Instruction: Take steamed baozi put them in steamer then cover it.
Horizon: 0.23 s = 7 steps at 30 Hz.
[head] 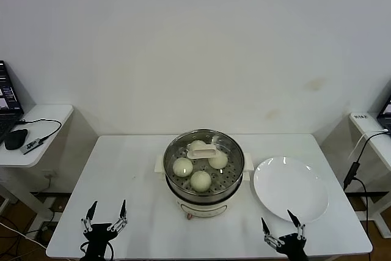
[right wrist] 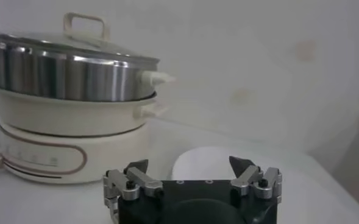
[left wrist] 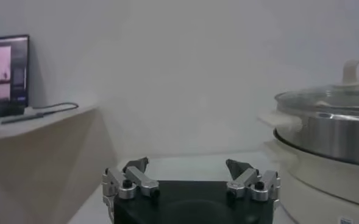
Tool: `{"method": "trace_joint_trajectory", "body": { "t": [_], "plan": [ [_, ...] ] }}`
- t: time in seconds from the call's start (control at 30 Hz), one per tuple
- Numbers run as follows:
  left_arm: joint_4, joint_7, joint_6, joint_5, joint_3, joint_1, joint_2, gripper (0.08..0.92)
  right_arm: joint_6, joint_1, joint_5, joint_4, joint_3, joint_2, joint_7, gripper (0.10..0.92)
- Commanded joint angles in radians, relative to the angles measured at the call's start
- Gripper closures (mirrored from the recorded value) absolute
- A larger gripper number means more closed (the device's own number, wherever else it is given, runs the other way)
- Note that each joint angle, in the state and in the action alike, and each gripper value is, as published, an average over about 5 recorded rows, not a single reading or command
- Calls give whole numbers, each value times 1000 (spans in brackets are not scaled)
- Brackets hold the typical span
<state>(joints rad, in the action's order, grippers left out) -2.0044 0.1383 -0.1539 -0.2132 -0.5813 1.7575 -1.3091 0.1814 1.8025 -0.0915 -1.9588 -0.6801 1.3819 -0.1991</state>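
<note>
One round stainless-steel steamer [head: 203,172] on a cream-white electric base with side handles, standing at the middle of one white rectangular table [head: 131,175]. One clear glass lid with a white loop handle [head: 203,150] sits on its rim, covering the pot.

Four small round cream-white steamed baozi, all inside the steamer on the perforated tray, seen through the lid: one at the robot's left [head: 182,167], one nearest the robot [head: 200,180], one at the right [head: 219,161], one at the far side [head: 197,145] partly hidden under the lid handle.

One flat round white plate [head: 290,189], just beside the steamer on the robot's right, with nothing on it.

One left gripper [head: 105,218], at the table's near edge on the robot's left, well apart from the steamer; its two fingers are spread, pinching nothing.

One right gripper [head: 283,227], at the near edge just in front of the plate; its two fingers likewise spread and unloaded.

One small white side table [head: 43,120] at far left, bearing one black mouse [head: 15,139] and one cable; one laptop [head: 7,99] partly visible beside them.
</note>
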Motion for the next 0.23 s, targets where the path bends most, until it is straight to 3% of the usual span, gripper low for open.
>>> {"method": "trace_joint_trajectory", "body": {
  "t": [0.03,0.23],
  "plan": [
    [24,-7,-18,-32,2,19,-33,177,-42,17,-23,-26,45,0,28,203],
    [26,-12,-16,-22,11,11,-43,177,-39,15,-23,-20,55,-1,26,203]
  ]
}}
